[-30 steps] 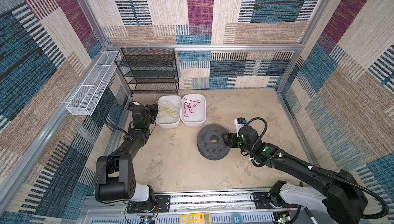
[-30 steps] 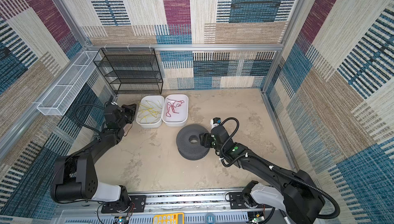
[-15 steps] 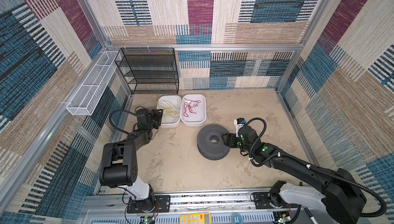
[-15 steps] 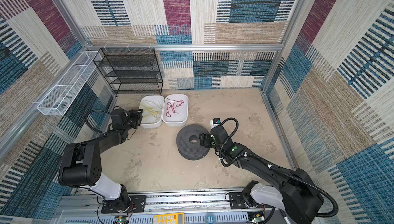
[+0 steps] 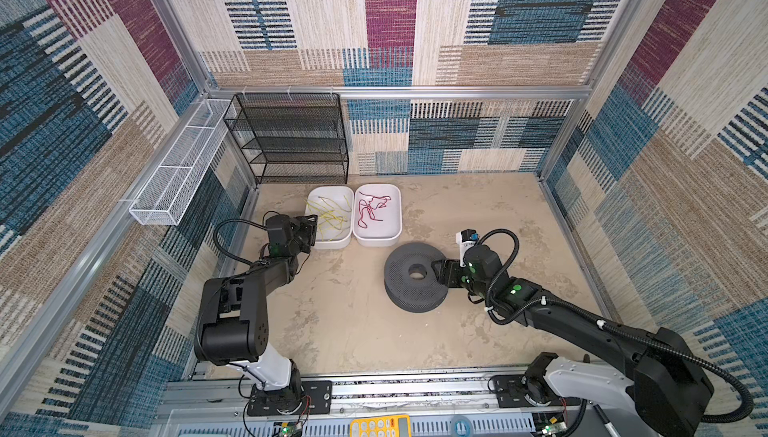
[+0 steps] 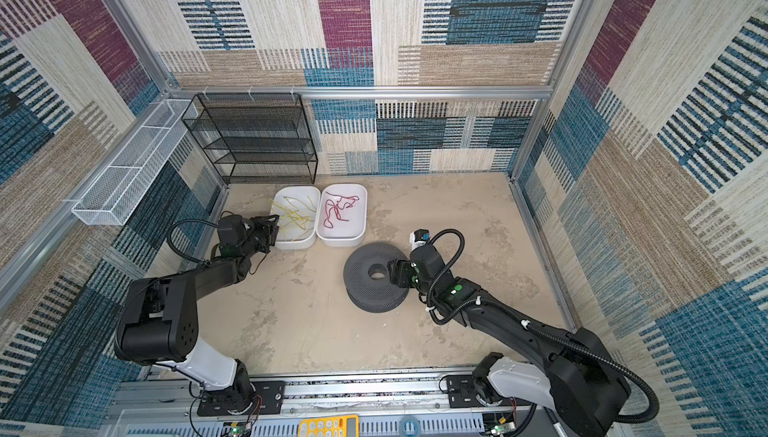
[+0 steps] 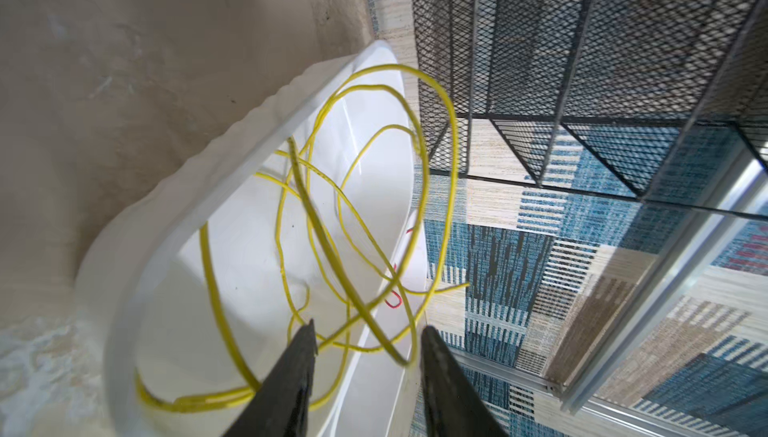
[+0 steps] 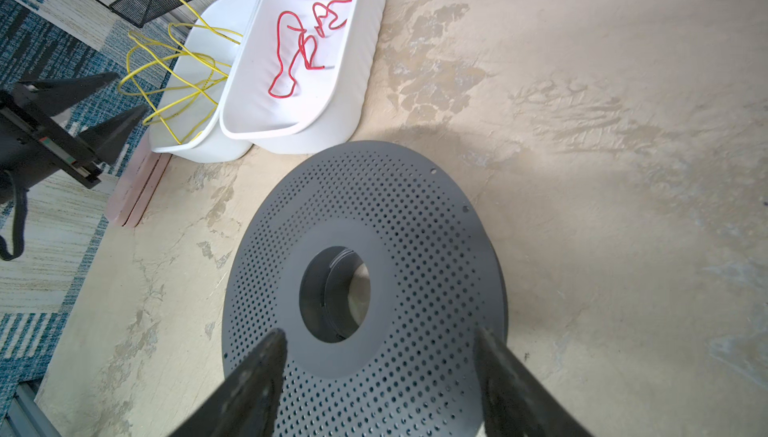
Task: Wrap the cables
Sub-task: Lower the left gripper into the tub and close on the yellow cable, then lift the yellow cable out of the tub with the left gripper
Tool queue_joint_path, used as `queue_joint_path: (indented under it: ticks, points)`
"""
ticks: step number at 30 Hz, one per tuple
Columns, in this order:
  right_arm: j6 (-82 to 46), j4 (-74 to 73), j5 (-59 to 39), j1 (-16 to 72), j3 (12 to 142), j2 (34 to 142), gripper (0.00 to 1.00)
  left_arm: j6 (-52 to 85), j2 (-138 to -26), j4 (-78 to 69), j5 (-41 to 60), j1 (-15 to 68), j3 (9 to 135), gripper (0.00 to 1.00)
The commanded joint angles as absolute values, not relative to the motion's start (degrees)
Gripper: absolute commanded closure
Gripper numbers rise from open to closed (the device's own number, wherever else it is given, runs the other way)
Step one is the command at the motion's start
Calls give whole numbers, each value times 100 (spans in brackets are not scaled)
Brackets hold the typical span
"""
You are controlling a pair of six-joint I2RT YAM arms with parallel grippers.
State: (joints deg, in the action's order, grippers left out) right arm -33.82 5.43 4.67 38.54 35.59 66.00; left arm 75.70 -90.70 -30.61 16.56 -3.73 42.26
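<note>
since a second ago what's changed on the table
The left claw has dropped lower at the white tub of yellow cables. Its jaws are apart with loose strands between them, nothing gripped. The right claw stays open over the grey spool. The tub, red cord and spool have not moved.

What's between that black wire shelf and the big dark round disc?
In both top views: a white tub holding the yellow cables, and beside it a second tub holding a red cord.
</note>
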Motion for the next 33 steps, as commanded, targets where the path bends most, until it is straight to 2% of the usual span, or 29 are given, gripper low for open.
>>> queue_joint_path:
  ticks: [1,10,16,27,29,33]
  points:
    - [-3445,378,482,3858,3583,6614,27,7317,-8766,-2923,1404,-387,4129,56]
    - [-3449,360,431,3858,3584,6680,27,7308,-8428,-2913,1329,-457,3693,57]
    - [-3420,398,373,3858,3705,6811,27,7710,-9069,-3446,1769,-457,3861,59]
    - [-3472,492,378,3858,3841,6919,27,7664,-9595,-3815,1503,-457,4120,60]
    - [-3479,501,369,3858,3875,6955,27,7693,-9733,-3898,1518,-457,4165,64]
    - [-3472,560,373,3858,3964,6986,27,7880,-9982,-4298,1572,-457,4091,85]
